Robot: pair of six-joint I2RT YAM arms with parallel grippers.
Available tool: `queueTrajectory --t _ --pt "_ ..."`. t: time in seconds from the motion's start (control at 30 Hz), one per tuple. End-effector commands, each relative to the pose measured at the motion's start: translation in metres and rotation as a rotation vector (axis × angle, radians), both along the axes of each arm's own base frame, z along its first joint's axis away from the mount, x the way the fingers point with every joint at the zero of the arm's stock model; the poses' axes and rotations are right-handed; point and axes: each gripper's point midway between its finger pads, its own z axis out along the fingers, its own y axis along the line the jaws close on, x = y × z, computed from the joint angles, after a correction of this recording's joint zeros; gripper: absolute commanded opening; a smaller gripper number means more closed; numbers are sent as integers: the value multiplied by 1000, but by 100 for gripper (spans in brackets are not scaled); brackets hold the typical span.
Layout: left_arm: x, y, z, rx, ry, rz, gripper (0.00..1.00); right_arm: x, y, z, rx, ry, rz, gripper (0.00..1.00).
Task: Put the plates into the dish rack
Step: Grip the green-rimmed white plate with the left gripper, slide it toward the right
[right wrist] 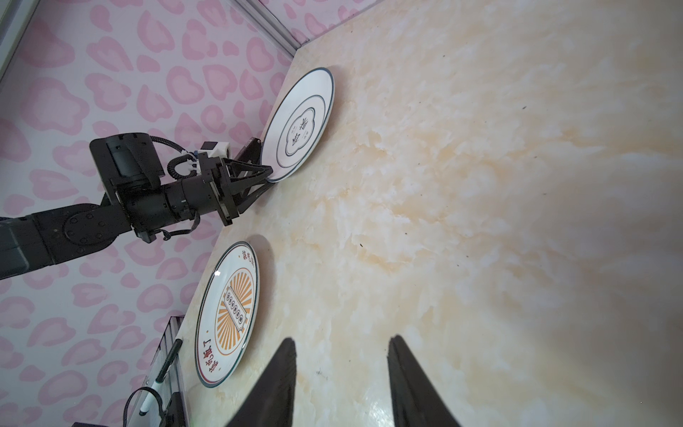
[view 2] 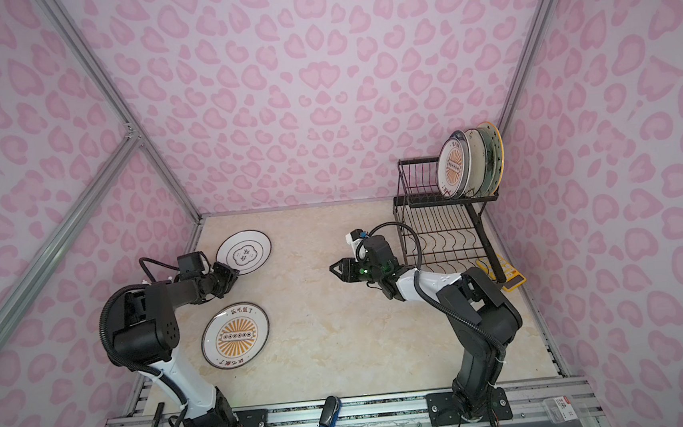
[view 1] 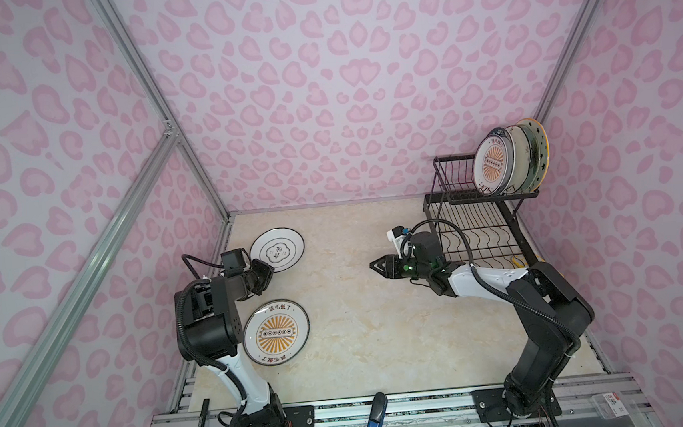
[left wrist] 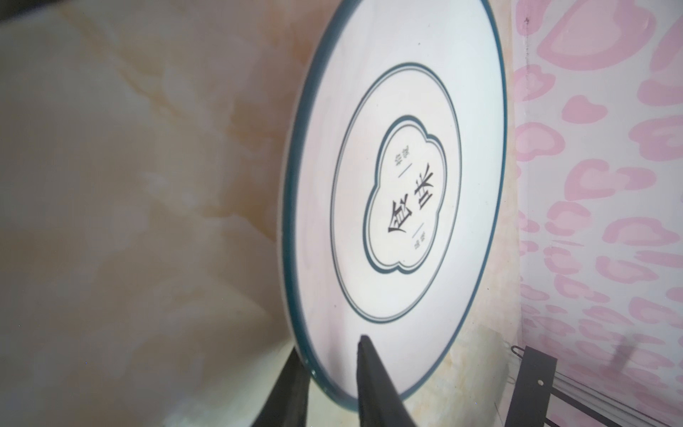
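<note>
Across the marbled desk (view 1: pixel 383 336), the dish rack (view 1: pixel 493 199) fills the far right corner, plates (view 1: pixel 494 165) upright in its upper tier, the right arm (view 1: pixel 486 278) lying before its lower tier. One sunburst plate (view 1: pixel 276 332) lies flat beside the elbow of the left arm (view 1: pixel 211 329). Beyond it the left tool (view 1: pixel 270 271) straddles the rim of the white emblem plate (view 1: pixel 278 248); whether it pinches cannot be told. The right tool (view 1: pixel 374 265) hovers released mid-desk. A marker (view 1: pixel 200 426) lies on the front rail (view 1: pixel 430 405).
</note>
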Motion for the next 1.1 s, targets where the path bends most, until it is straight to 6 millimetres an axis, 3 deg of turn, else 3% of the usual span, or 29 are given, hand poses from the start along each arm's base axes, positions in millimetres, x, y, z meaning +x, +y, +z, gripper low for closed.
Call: queueTrajectory --t 0.0,0.67,1.07 --pt "5 3 2 22 -14 -7 24 1 1 1 4 -6 1 41" --pt "4 -3 1 11 3 -59 7 2 2 2 6 -7 0 41" --pt "1 -36 5 9 27 -254 3 10 -9 0 -35 -6 -41 42"
